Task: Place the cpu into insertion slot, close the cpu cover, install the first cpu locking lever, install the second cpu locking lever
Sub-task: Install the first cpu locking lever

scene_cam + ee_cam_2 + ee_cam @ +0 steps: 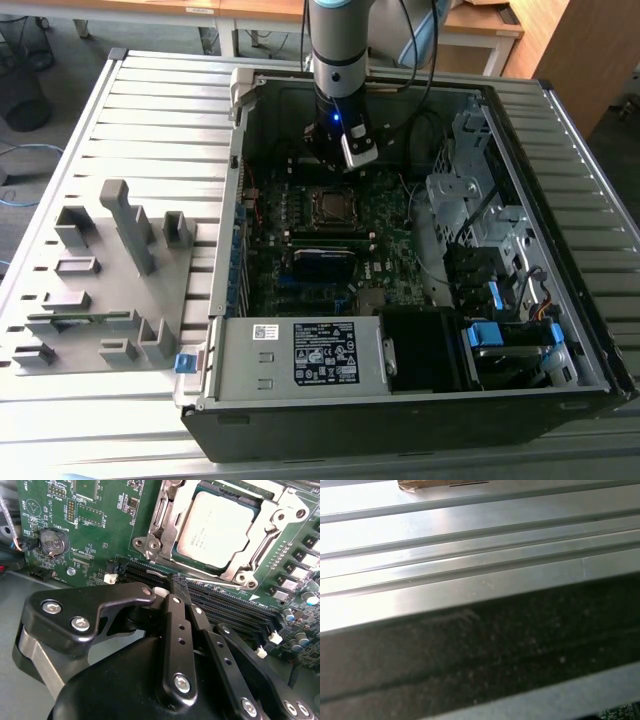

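— Where is the cpu (pixel 215 527)?
— It lies flat in the insertion slot (pixel 230 490), in the middle of the green board (pixel 100 540). The cpu cover (pixel 167 525), a shiny frame, is down around it. The cpu's grey top shows through the window.
— Any words on it?
— Faint print, too pale to read. A white label (pixel 325 352) with black print sits on the grey box (pixel 250 370) at the case's near side.
— And the jaws?
— Clenched, tip against tip. They hang just beside the cover's edge, by the long black slots (pixel 220 605).
— Is there room to move?
— Over the slot, yes. The case walls (pixel 230 250) stand all round. Black cables (pixel 420 130) hang on the far side, and metal cages (pixel 470 190) fill the exterior view's right. A grey holder (pixel 100 260) lies on the desk (pixel 150 110) on the exterior view's left.
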Controlling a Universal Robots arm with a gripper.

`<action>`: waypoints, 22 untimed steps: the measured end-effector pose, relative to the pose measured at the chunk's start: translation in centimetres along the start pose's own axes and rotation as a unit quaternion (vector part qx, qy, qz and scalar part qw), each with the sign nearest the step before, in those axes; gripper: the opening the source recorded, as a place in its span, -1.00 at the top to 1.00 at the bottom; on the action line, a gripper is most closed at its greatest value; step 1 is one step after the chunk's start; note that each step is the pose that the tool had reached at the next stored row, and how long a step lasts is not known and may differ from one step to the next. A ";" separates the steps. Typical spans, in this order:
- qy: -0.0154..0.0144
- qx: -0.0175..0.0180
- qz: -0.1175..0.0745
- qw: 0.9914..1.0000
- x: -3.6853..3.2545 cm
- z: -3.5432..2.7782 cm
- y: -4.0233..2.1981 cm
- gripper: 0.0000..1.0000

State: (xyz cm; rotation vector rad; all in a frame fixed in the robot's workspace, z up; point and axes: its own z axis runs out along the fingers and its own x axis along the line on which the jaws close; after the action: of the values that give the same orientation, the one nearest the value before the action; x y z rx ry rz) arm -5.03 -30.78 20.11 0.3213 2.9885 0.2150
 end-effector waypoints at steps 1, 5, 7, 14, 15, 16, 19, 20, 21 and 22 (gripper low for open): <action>-0.001 0.000 0.000 1.000 0.02 -0.01 -0.01 0.80; -0.004 -0.002 0.000 1.000 0.18 -0.02 -0.04 0.80; -0.004 -0.002 0.000 1.000 0.25 -0.03 -0.05 0.80; -0.008 -0.003 -0.001 1.000 0.75 -0.07 -0.17 0.80; -0.010 -0.004 -0.001 1.000 0.81 -0.08 -0.19 0.80; -0.011 -0.004 -0.001 1.000 0.87 -0.08 -0.20 0.80; -0.012 -0.004 -0.001 1.000 0.94 -0.06 -0.21 0.80; -0.012 -0.004 -0.001 1.000 0.95 -0.05 -0.22 0.80; -0.012 -0.004 -0.002 1.000 0.95 -0.04 -0.22 0.80; -0.012 -0.004 -0.001 1.000 0.95 -0.03 -0.23 0.80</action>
State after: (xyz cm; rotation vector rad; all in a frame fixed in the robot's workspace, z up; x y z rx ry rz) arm -6.00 -30.79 19.99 0.3162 2.9627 0.2221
